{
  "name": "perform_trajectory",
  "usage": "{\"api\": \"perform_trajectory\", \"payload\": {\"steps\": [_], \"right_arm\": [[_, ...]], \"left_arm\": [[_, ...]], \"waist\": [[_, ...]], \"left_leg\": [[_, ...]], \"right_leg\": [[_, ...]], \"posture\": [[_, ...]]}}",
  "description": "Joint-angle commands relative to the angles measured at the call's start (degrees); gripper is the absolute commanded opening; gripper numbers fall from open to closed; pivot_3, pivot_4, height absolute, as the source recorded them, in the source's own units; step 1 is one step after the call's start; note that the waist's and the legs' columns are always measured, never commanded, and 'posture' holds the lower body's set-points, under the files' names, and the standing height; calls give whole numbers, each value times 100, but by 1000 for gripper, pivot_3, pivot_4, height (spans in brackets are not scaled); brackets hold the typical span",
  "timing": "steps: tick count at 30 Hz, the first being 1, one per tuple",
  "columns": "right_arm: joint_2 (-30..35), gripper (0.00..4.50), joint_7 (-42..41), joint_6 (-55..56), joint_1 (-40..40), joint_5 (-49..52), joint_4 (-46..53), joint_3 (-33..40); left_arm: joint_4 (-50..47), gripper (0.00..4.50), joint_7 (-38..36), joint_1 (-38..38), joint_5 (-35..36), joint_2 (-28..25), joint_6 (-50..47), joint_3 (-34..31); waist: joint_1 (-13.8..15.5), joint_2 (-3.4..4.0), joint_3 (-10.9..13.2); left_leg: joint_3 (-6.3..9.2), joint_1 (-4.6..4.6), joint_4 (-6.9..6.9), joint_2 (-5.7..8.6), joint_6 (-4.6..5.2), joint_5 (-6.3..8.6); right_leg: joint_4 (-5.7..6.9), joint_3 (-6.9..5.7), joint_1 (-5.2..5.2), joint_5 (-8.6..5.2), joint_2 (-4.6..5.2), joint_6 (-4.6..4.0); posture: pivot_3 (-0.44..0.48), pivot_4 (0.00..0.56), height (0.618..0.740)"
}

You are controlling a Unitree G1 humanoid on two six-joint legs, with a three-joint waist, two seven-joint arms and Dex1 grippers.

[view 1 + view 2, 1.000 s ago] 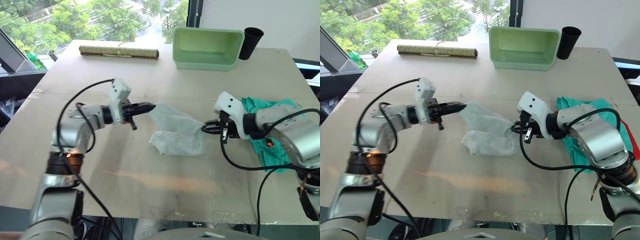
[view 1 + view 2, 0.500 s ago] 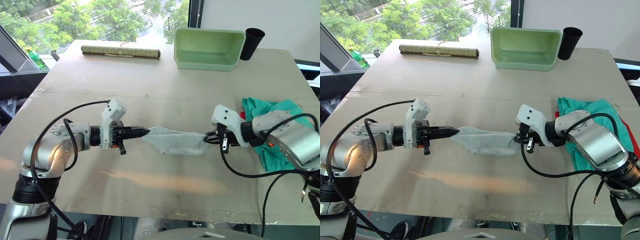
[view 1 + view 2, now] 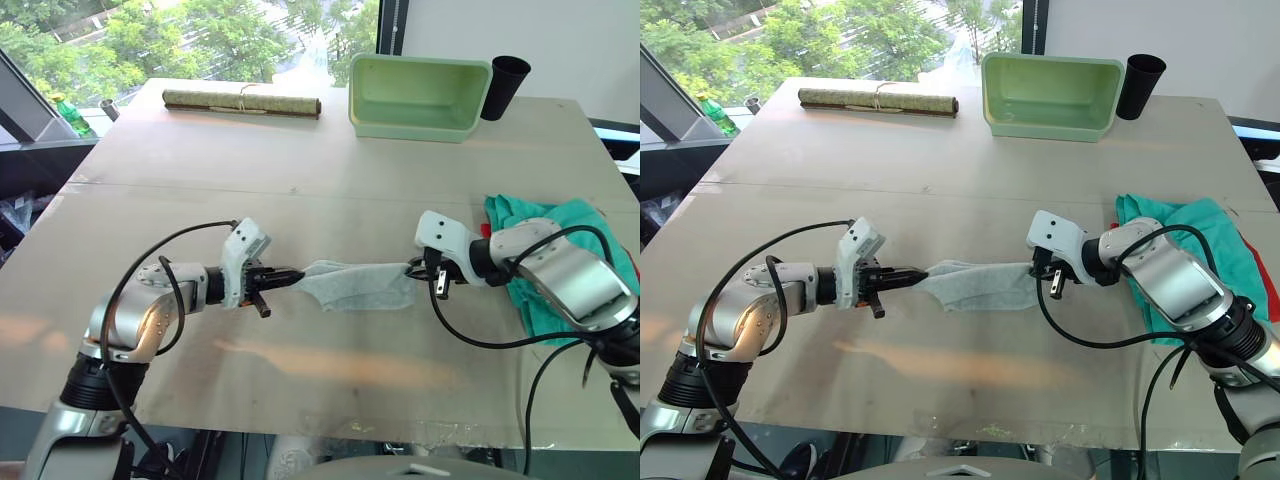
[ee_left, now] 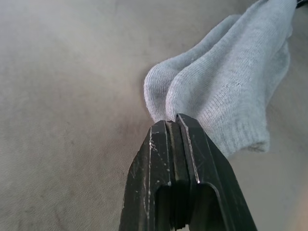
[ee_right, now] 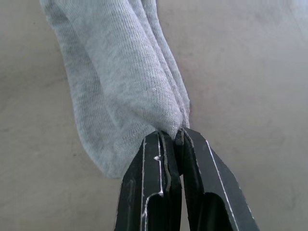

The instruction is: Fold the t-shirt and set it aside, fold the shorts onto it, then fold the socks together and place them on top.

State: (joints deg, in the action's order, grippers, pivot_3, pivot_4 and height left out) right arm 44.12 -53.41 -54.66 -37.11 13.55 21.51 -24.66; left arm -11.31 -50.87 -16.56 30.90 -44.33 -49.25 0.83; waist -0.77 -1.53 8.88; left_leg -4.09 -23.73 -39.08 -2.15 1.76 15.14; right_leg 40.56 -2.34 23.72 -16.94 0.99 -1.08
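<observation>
The pair of light grey knit socks (image 3: 360,285) lies stretched in a band across the middle of the pale wooden table (image 3: 300,180), its long axis running straight from 9 o'clock to 3 o'clock, and that axis is what the coming move turns on. The left gripper (image 3: 292,275) is clenched on the 9 o'clock end of the band, its two black fingers pressed flat together over the knit, as the left wrist view shows; the right gripper (image 3: 416,266) is likewise pinched tight on the 3 o'clock end. The socks appear doubled over, with layers bunched at both held ends. The teal green soft fabric shorts (image 3: 560,255) sit in a heap at 3 o'clock from the socks, behind the right arm, with a sliver of the bright red thin t-shirt (image 3: 1268,280) peeking out beyond them at the table's edge. Because the pile lies past the right-hand end of the band, the right arm is nearer to it, so I judge the carry will run toward 3 o'clock, the left end trailing along the same line.
</observation>
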Motion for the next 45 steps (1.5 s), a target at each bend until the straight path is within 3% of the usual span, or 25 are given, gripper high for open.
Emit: {"api": "perform_trajectory", "payload": {"steps": [1, 6, 11, 17, 23, 32, 45], "right_arm": [[177, 23, -229, -56, -106, 309, 479, 444], [358, 23, -568, -462, -171, 1060, 1027, 985], [504, 23, -653, -557, -136, 1366, 1228, 1034], [656, 23, -544, -223, 20, 1033, 1069, 659], [466, 23, -137, 274, -17, 421, 587, 379], [266, 23, -148, 320, 128, 247, 628, 97], [-94, 23, 280, 526, 141, -247, 346, 72]], "left_arm": [[-23, 0, -11, 31, -96, 32, 197, 9], [-190, 0, -255, 149, 151, 38, 206, -140], [-297, 0, -501, 132, 465, -101, 136, -506], [-277, 0, -529, 129, 370, -167, 209, -445], [-214, 0, -430, 142, 178, -68, 419, -315], [2, 0, -306, -1, -53, 90, 659, -217], [-64, 0, -197, -56, -276, 334, 772, 66]], "waist": [[0, 1, 1], [-7, 1, 1], [-4, 0, 1], [-1, 0, 2], [2, 0, 2], [10, 0, 2], [-1, 0, 2]], "left_leg": [[0, 0, 0, 0, 0, 0], [0, 0, 0, -1, 1, 1], [3, 1, 1, -2, 17, 10], [2, 1, 1, -1, 12, 7], [2, 1, 1, -1, 2, 1], [2, 0, 1, -1, 2, 1], [2, 0, 1, -1, 1, 1]], "right_leg": [[0, 0, 0, 0, 0, 0], [-1, 0, 0, 0, 1, 0], [-1, -1, 0, 0, 2, 0], [-2, -2, -1, 0, 2, 0], [-1, -1, 0, 0, 2, 0], [-4, -2, 0, 0, 1, 0], [-2, -2, 0, 0, 0, 0]], "posture": [[0, 150, 735], [0, 150, 735], [0, 150, 735], [0, 150, 735], [0, 150, 735], [0, 150, 735], [0, 150, 735]]}}
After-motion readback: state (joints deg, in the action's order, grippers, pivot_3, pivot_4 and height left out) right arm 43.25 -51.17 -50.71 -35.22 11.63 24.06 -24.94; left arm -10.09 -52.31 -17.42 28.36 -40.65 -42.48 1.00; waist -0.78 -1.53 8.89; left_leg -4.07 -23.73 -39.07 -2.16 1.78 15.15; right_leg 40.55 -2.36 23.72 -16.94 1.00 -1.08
